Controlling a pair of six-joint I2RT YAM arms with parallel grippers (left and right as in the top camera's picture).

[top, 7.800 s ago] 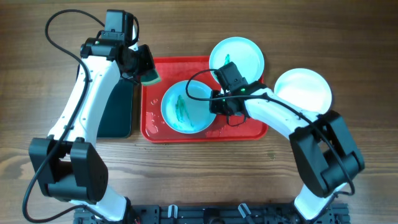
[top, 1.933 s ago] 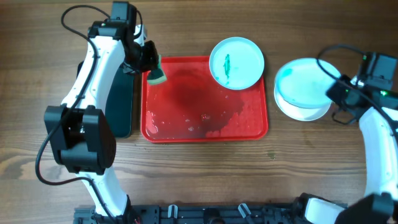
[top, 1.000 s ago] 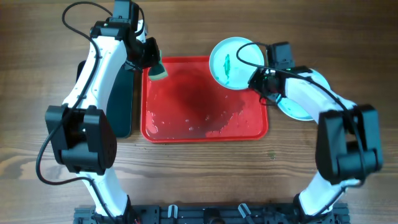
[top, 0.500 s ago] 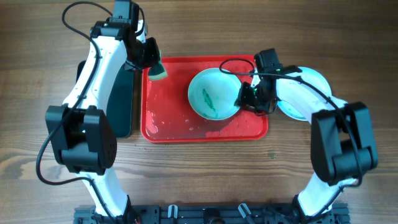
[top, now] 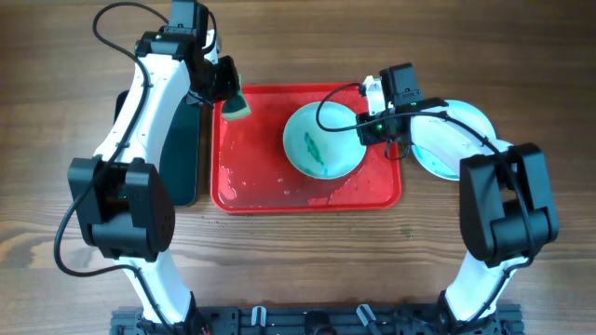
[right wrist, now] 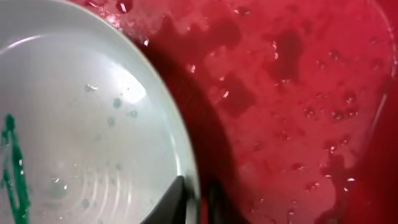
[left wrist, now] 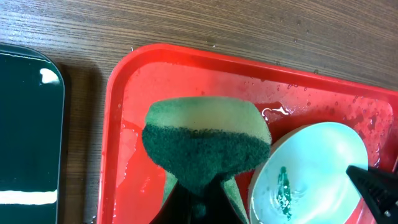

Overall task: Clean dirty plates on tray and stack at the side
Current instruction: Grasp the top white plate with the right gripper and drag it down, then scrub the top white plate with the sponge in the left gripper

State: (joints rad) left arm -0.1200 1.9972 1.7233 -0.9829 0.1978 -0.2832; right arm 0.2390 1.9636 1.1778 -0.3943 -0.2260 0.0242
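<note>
Red tray sits mid-table with its floor wet. The dark tray lies just beside its left edge.

Two plates are already stacked on the table right of the tray, a cyan plate on the cream-white plate.

The last dirty cyan plate lies flat in the right half of the tray, with a green smear left of its centre and water beads on its face.

Handling, my read:
- The plate is light, rigid and shallow, probably plastic or melamine. It's wet, so slick, and will skate on the tray film under a sideways push.
- The only real grip is the rim, one finger inside the lip and one under it. Take a deep bite or it may pivot.
- It needs pinning while being scrubbed.

Right gripper is on the plate's right rim. The wrist view shows the lip running between the two fingertips, with the jaws nearly together and pinching it. The contact is at the very edge, so the bite is shallow.

Left gripper is clamped on the green-and-yellow sponge, scouring side towards the camera. It hangs over the tray's upper-left corner. The plate is near its right side, not touching. Whether the sponge touches the tray I can't tell.
</note>
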